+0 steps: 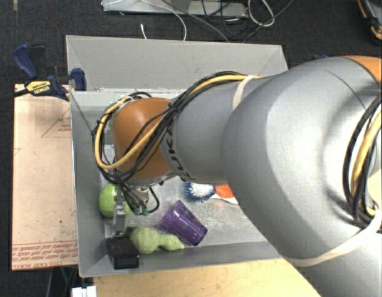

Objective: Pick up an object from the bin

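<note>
Six loose items can be made out in the camera view, all in the near half of the grey metal bin [86,184].

1. Arm [290,147]: it enters from the right and covers most of the bin floor. Its orange wrist cover [138,135] sits over the left half, with yellow and black cables [106,159] looped round it.
2. Gripper [124,212]: it points down into the near-left part of the bin. Whether it is open, closed or gripping anything cannot be told, as the wrist and cables mask it.
3. Green ball [108,200]: it lies just beside the gripper on its left, close to the left wall.
4. Black block [122,251]: it rests in the near-left corner, directly below the gripper in the view.
5. Pale green lumpy piece [157,240]: it lies beside the black block, and its right end meets the purple cup [183,223], which is on its side.
6. Blue bristly item [199,192] and orange piece [225,192]: both lie at the arm's lower edge, partly hidden.
</note>
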You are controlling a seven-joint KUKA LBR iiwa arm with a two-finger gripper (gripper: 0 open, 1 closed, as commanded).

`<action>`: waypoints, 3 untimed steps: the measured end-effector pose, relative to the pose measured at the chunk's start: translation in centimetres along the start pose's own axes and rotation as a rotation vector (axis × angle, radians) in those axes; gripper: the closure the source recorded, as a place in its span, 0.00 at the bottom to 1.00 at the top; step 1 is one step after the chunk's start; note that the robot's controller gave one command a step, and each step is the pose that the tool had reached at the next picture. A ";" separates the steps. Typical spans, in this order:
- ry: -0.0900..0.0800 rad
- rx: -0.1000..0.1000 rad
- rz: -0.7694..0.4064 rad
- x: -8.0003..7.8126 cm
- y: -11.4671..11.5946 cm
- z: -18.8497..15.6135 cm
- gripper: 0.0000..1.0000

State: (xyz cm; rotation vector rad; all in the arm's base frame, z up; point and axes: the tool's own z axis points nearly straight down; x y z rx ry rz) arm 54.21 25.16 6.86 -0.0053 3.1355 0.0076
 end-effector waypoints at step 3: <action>0.006 0.005 0.518 1.9 0.1 -0.6 1.00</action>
